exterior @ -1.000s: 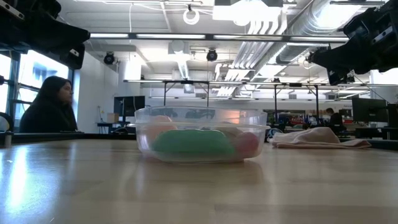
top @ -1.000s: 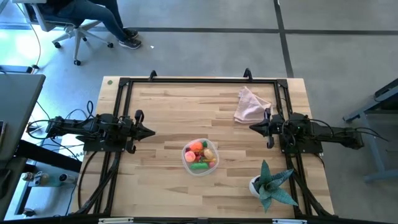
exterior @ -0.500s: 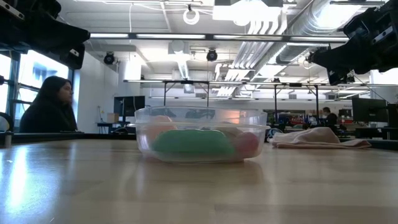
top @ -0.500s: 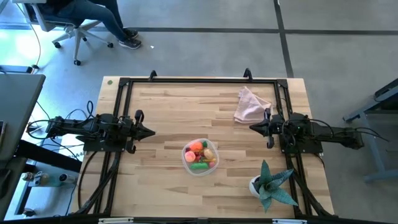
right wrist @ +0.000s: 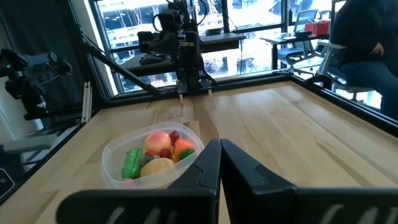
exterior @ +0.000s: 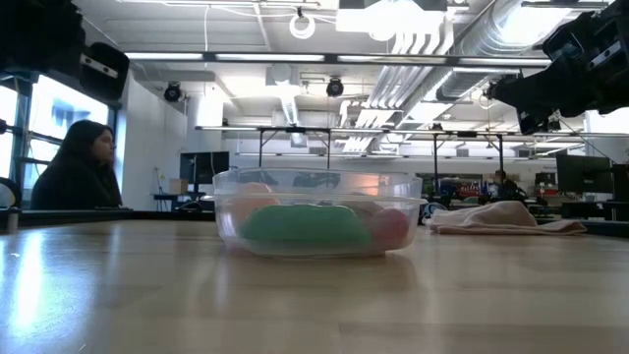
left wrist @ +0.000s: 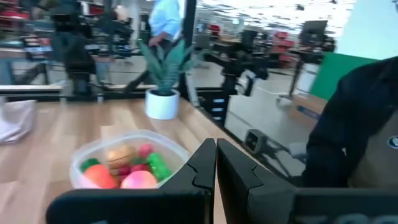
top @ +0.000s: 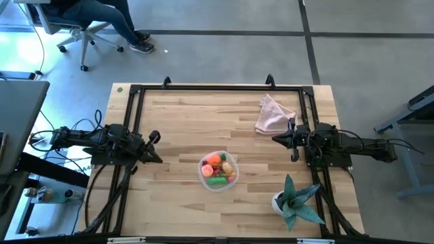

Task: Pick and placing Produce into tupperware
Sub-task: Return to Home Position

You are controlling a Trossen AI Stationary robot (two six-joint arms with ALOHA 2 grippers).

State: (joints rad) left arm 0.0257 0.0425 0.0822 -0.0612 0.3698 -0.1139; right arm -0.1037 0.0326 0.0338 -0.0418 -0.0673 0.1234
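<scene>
1. Since all the produce [top: 218, 168] I can see sits inside the tupperware [top: 203, 173], I think the picking is done. Only going home is left.
2. My left claw [top: 159, 158] is pinched narrow. Its two fingers press side by side, with nothing between them.
3. My right claw [top: 274, 139] is pinched narrow too, and it holds nothing.
4. The tupperware lies between the two claws. It is out in front of each one, a little off to the side, and well apart from both.
5. Both claws look about as near to it, so I cannot call one nearer.
6. The tupperware is roundish, with no long side to line up with.
7. To go home, I think each claw must pull straight back, away from the tupperware. It lies in front, so it should not get bumped.
8. The pink cloth [top: 273, 114] lies near the right claw, off to its side and not touching. I would mind that one.
</scene>
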